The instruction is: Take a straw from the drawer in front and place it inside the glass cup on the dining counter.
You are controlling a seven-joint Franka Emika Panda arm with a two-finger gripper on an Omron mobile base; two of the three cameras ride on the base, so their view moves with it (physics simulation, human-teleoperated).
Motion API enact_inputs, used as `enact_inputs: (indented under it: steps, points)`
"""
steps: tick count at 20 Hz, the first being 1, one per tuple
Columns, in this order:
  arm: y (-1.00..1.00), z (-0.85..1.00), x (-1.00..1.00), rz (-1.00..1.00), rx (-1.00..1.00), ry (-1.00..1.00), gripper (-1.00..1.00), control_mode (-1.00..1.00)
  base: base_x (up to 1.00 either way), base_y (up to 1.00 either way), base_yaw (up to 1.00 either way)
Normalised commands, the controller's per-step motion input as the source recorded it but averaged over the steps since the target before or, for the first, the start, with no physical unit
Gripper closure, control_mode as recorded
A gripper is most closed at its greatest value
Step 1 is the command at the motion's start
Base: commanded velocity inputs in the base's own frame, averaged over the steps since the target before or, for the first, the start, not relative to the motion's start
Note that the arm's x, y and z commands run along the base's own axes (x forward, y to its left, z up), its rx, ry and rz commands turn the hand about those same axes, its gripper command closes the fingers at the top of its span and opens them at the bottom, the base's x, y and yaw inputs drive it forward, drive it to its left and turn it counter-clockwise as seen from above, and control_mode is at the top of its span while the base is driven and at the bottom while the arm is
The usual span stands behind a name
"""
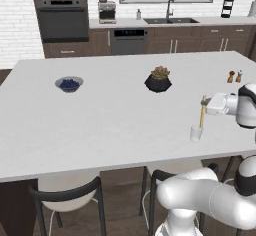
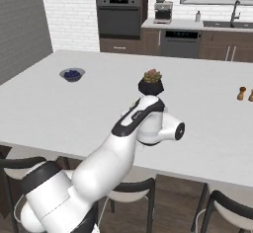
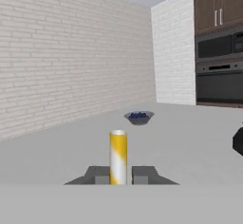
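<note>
My gripper [image 1: 205, 106] is shut on the straw [image 1: 202, 114], a thin pale-yellow stick held upright over the right part of the white dining counter [image 1: 100, 125]. The straw's lower end hangs at the mouth of the small clear glass cup [image 1: 196, 133], which stands near the counter's front edge. I cannot tell whether the tip is inside the rim. In the hand view the straw [image 3: 118, 154] rises between the two dark fingertips of the gripper [image 3: 118, 175]. The drawer is out of view. In the right base view my own arm hides the hand.
A dark plant pot [image 1: 158, 81] sits mid-counter behind the cup, with a blue bowl [image 1: 69, 84] far to the left. Two small shakers [image 1: 234, 76] stand at the right. Stools [image 1: 65, 192] are tucked under the front edge. Oven and sink line the back wall.
</note>
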Motion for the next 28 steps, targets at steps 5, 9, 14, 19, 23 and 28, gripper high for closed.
enact_inputs:
  steps: [5, 9, 14, 19, 23, 28]
  points:
    - [0.00, -0.16, 0.17, 0.00, 0.00, 0.00, 1.00, -1.00, 0.00, 0.00, 0.00]
    - [0.00, -0.12, 0.29, 0.00, 0.00, 0.00, 1.00, -1.00, 0.00, 0.00, 0.00]
    - [-0.06, -0.14, 0.23, 0.00, 0.00, 0.00, 1.00, -1.00, 0.00, 0.00, 0.00]
    - [-0.19, -0.12, 0.13, 0.00, 0.00, -0.01, 1.00, -1.00, 0.00, 0.00, 0.00]
    - [-0.24, -0.04, 0.10, 0.00, 0.00, -0.03, 1.00, -1.00, 0.00, 0.00, 0.00]
    - [-0.17, -0.08, 0.14, 0.00, 0.00, -0.02, 1.00, -1.00, 0.00, 0.00, 0.00]
